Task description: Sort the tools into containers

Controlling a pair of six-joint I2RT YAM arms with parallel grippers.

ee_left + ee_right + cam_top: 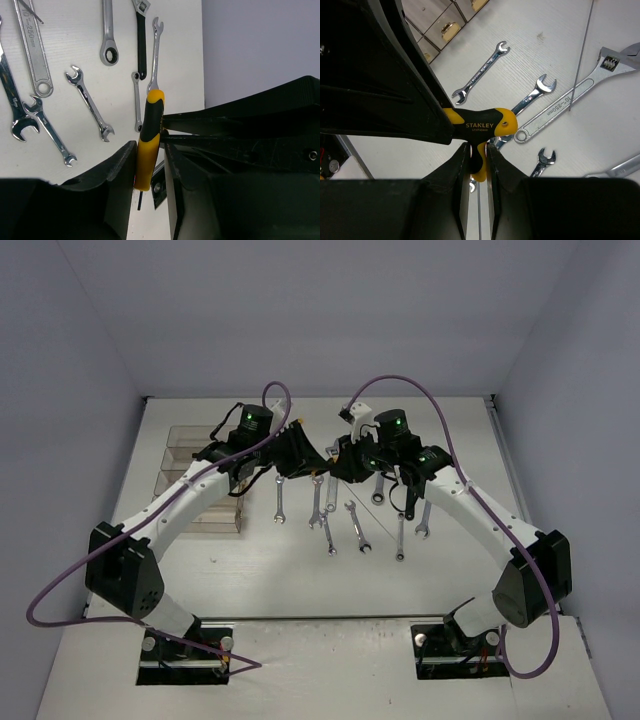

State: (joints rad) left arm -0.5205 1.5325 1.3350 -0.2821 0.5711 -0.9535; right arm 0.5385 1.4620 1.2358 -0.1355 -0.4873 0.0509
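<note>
Right wrist view: the right gripper is clenched on the stem of a yellow-and-black Stanley T-handle key. In the left wrist view, the left gripper is closed on the crossbar of that same key, which is held above the table.

With two claws on one tool, the main risk, as I judge it, is timing. If either arm pulls away before the other lets go, the key could twist in the pads or wrench loose. If both let go, it drops onto the wrenches and the adjustable wrench lying beneath.

The clear bins sit to the left, partly behind the left forearm, so the key's thin shaft could catch a bin wall on the way in.

Bare table lies toward the bases. The side walls stand close to the table's edges.
</note>
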